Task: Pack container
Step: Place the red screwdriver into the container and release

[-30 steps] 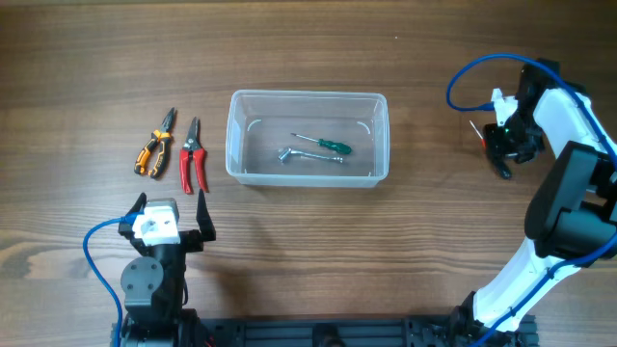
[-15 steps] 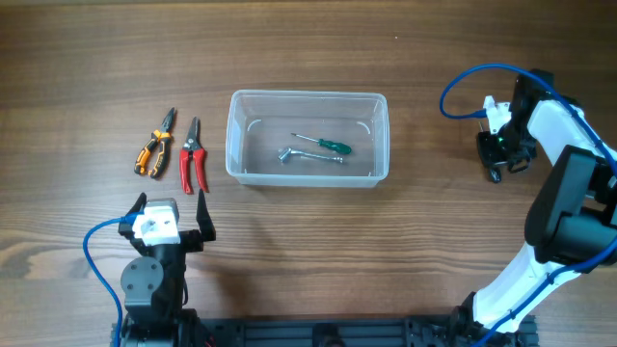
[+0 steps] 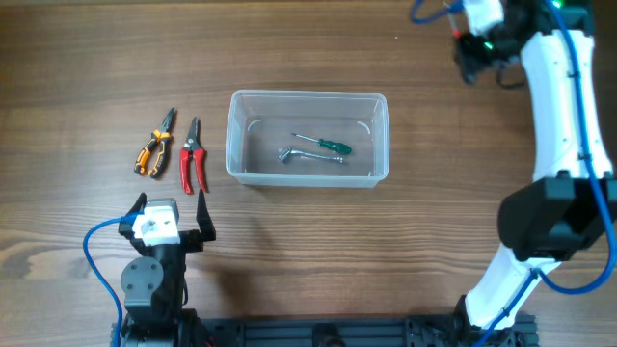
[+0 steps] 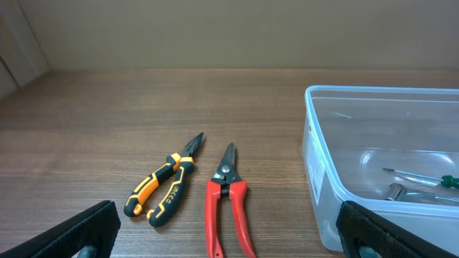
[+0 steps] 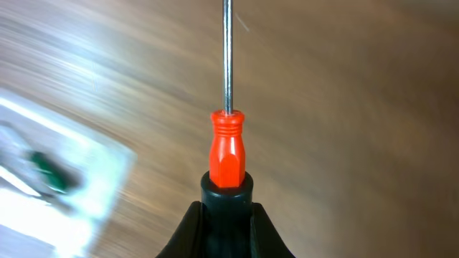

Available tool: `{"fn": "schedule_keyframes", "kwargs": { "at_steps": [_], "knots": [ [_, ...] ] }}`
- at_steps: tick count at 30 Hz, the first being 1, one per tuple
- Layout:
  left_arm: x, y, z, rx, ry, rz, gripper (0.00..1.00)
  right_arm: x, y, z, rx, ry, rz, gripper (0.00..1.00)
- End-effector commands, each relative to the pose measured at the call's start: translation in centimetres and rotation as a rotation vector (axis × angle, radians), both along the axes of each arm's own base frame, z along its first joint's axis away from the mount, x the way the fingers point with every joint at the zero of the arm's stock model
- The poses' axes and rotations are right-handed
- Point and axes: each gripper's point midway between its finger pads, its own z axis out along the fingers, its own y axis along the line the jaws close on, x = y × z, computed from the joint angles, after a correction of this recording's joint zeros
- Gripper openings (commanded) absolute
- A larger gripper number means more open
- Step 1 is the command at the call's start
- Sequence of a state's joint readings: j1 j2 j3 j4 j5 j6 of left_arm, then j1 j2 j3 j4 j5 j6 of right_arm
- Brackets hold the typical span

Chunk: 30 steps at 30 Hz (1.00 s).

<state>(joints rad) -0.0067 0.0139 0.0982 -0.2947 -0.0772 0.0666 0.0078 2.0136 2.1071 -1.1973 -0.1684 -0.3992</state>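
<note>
Two things lie in the container (image 3: pixel 308 93): green screwdriver (image 3: pixel 323 145) and silver tool (image 3: pixel 310 155)

Wooden table (image 3: pixel 308 241) with container (image 3: pixel 232 145), pliers (image 3: pixel 154 146), cutters (image 3: pixel 193 162)

The only lettering I can find is a short white mark on the black grip of the orange-and-black pliers (image 4: pixel 161 192). They lie on the desk (image 4: pixel 107 107) ahead of the left pincer (image 4: pixel 226 215), toward its left finger. In the left wrist view the mark is too small for me to read with certainty. Nothing else I see carries legible text, numbers or signs.
</note>
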Motion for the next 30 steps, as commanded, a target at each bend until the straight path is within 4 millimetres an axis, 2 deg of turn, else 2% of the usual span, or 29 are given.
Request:
{"fn": "schedule_keyframes", "kwargs": {
  "at_steps": [1,5,6,7,9,12,14,17,21,25,27,29,30],
  "knots": [
    [0.0,-0.1,-0.1,0.011,-0.003,-0.008,1.00,-1.1,10.1,3.4,0.042,-0.091,0.268,0.05],
    [0.0,-0.1,-0.1,0.011,-0.003,-0.008,1.00,-5.1,19.3,3.1,-0.024,-0.118,0.613,0.05],
    [0.0,-0.1,-0.1,0.011,-0.003,-0.008,1.00,-6.2,21.1,2.9,-0.066,-0.133,0.701,0.05],
    [0.0,-0.1,-0.1,0.011,-0.003,-0.008,1.00,-7.2,22.6,2.6,-0.133,-0.149,0.789,0.05],
    [0.0,-0.1,-0.1,0.011,-0.003,-0.008,1.00,-8.7,24.1,1.5,-0.179,-0.142,0.901,0.04],
    [0.0,-0.1,-0.1,0.011,-0.003,-0.008,1.00,-10.0,24.4,-1.5,-0.197,-0.074,0.955,0.04],
    [0.0,-0.1,-0.1,0.011,-0.003,-0.008,1.00,-10.7,23.9,-4.6,-0.204,-0.008,0.961,0.05],
    [0.0,-0.1,-0.1,0.011,-0.003,-0.008,1.00,-12.0,23.1,-10.3,-0.210,0.081,0.967,0.04],
    [0.0,-0.1,-0.1,0.011,-0.003,-0.008,1.00,-13.7,22.1,-15.4,-0.203,0.152,0.952,0.04],
    [0.0,-0.1,-0.1,0.011,-0.003,-0.008,1.00,-14.8,21.3,-18.0,-0.196,0.193,0.918,0.04],
    [0.0,-0.1,-0.1,0.011,-0.003,-0.008,1.00,-14.9,21.3,-18.2,-0.194,0.194,0.914,0.06],
    [0.0,-0.1,-0.1,0.011,-0.003,-0.008,1.00,-14.4,21.6,-18.1,-0.185,0.177,0.887,0.23],
    [0.0,-0.1,-0.1,0.011,-0.003,-0.008,1.00,-14.1,21.8,-18.0,-0.176,0.169,0.862,0.39]
  ]
}}
